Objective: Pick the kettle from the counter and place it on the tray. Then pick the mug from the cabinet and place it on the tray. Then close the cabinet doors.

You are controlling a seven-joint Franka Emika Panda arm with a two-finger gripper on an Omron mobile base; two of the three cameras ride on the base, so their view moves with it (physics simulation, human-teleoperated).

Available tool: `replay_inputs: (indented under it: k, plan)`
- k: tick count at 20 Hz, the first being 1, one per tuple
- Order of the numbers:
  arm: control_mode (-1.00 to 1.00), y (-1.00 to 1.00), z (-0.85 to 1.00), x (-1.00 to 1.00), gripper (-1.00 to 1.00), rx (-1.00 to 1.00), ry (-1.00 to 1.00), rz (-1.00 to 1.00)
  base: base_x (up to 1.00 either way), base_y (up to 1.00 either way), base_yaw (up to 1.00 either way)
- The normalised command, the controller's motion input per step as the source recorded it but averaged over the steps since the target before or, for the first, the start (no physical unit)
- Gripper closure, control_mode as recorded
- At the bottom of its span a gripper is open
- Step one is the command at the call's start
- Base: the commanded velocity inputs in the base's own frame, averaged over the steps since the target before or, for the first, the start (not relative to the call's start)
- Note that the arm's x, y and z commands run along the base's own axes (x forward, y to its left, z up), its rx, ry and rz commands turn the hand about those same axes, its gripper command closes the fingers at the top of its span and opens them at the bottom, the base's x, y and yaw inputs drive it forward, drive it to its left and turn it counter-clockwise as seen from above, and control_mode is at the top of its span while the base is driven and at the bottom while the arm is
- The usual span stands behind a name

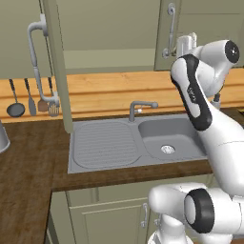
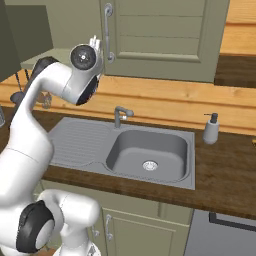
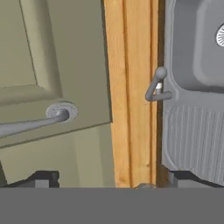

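My gripper is raised in front of the sage-green wall cabinet, beside the lower end of the right door's bar handle. In the hand view that handle runs across the door panel. My gripper is open, its tips wide apart with nothing between them. The right cabinet door looks shut or nearly so. The left door stands open, edge-on, showing the pale inner shelf. Below lies the dark wood counter. The mug and tray are out of view.
A grey steel sink with a faucet lies under the hand. A soap dispenser stands right of it. Utensils hang on the orange wall. A grey metal object shows at the left edge.
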Motion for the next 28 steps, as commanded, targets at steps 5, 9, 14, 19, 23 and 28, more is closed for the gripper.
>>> replay_inputs:
  k: [5, 9, 14, 19, 23, 28]
  plan:
    - [-1.00, 0.11, -0.23, -0.75, -1.00, -0.24, -0.15, 0.04, 0.00, 0.00, 0.00]
    - [-1.00, 0.16, -0.02, -1.00, -1.00, -0.22, -0.28, 0.10, 0.00, 0.00, 0.00]
    - [-1.00, 0.14, -0.17, -1.00, -1.00, -0.26, -0.15, 0.17, 0.00, 0.00, 0.00]
    - [-1.00, 0.47, -0.16, -0.97, -1.00, -0.33, -0.19, 0.19, 0.00, 0.00, 0.00]
    - [-1.00, 0.70, -0.26, -0.98, -1.00, -0.45, -0.21, 0.15, 0.00, 0.00, 0.00]
    - [-1.00, 0.33, -0.13, -1.00, -1.00, -0.35, -0.26, 0.10, 0.00, 0.00, 0.00]
